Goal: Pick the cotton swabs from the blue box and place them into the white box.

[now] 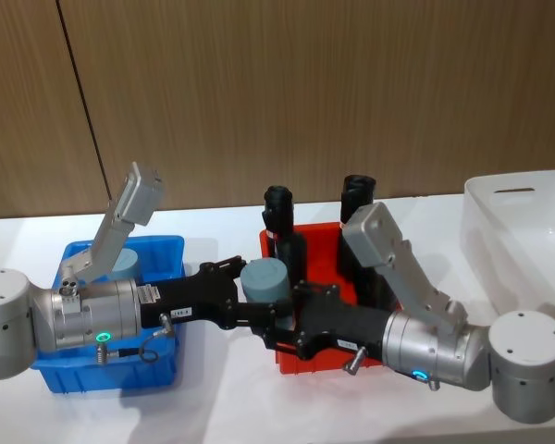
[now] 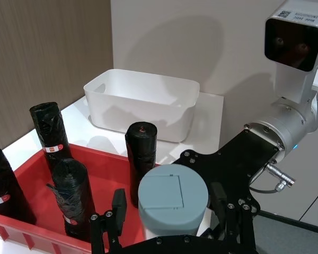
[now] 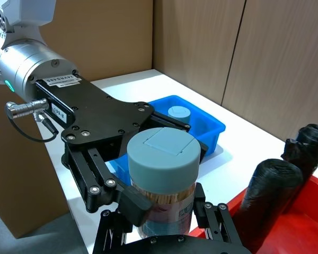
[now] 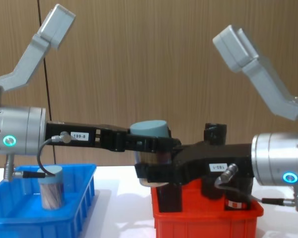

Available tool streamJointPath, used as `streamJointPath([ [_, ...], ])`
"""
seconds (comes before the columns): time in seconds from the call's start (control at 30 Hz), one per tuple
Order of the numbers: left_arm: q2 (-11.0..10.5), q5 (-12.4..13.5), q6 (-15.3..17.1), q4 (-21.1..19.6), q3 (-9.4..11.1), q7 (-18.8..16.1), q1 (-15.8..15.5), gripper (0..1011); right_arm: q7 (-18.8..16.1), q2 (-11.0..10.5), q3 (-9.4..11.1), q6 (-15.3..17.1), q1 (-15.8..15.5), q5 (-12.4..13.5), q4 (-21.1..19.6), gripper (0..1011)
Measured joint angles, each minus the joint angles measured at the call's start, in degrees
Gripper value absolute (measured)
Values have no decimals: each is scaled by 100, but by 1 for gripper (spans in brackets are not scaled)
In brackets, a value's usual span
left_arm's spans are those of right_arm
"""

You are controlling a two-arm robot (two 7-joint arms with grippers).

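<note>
One tub of cotton swabs (image 1: 264, 277), clear with a grey-blue lid, hangs upright in the air between the blue box (image 1: 171, 252) and the red bin. My left gripper (image 1: 248, 298) reaches in from the left and is open around its upper part (image 4: 148, 130). Coming from the right, my right gripper (image 1: 279, 322) is shut around its lower part (image 3: 161, 180). A second tub (image 3: 178, 112) stands inside the blue box (image 4: 84, 198). The white box (image 1: 518, 231) sits at the far right, away from both grippers.
A red bin (image 4: 208, 218) stands in the middle under the right arm. It holds several tall black wrapped rolls (image 2: 140, 159). A wooden wall runs behind the table. Bare white tabletop lies between the red bin and the white box (image 2: 143, 100).
</note>
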State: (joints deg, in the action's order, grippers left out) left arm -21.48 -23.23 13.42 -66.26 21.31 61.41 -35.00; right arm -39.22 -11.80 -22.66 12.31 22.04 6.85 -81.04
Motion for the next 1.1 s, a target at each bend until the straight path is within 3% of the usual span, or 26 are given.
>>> streamJointPath([
  [0.57, 0, 0, 0, 0, 0, 1, 0, 1000, 402, -395, 309, -91, -222, 370, -184, 636],
  [1.1, 0, 1, 0, 0, 0, 1, 0, 999, 1013, -1149, 949, -332, -650, 913, -579, 636],
])
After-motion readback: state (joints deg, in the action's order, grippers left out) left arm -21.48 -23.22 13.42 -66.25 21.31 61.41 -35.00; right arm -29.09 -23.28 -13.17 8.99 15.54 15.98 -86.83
